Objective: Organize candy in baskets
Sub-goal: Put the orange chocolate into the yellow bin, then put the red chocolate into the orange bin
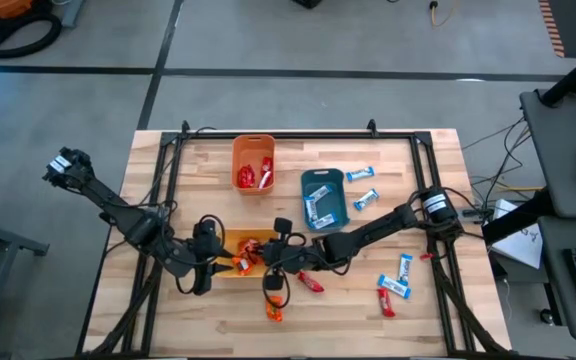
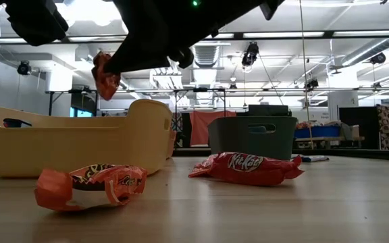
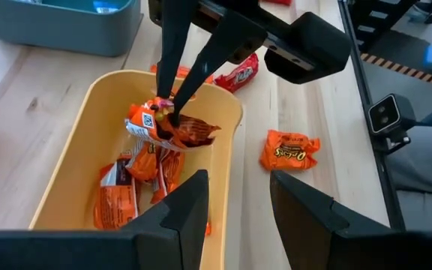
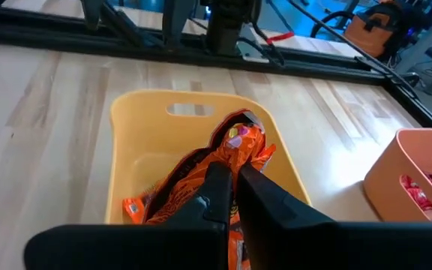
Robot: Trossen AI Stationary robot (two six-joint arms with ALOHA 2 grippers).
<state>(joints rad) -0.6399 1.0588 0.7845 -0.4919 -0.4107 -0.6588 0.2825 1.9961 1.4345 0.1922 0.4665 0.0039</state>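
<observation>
The yellow basket (image 1: 230, 240) (image 3: 88, 142) (image 4: 130, 150) stands near the table's middle front and holds several orange candy bars (image 3: 137, 180). My right gripper (image 1: 260, 262) (image 4: 235, 180) is over it, shut on one orange candy (image 3: 175, 127) (image 2: 103, 74). My left gripper (image 1: 213, 262) (image 3: 238, 199) hovers open at the basket's left end and touches nothing. The orange basket (image 1: 253, 163) holds red candy. The teal basket (image 1: 325, 197) (image 2: 252, 135) holds light blue candy. My right gripper pinches the orange candy by a crumpled part of its wrapper (image 3: 172, 118) between its two fingertips (image 3: 165, 75), slanting down from above. The candy hangs below the fingertips, lifted clear above the candy bars in the yellow basket.
Loose candy lies on the table: an orange bar (image 1: 274, 312) (image 2: 90, 187) and a red bar (image 1: 310, 282) (image 2: 245, 167) near the front, light blue bars (image 1: 359, 175) (image 1: 405, 268) and a red one (image 1: 386, 300) to the right. A black frame (image 1: 298, 135) runs along the table's edges.
</observation>
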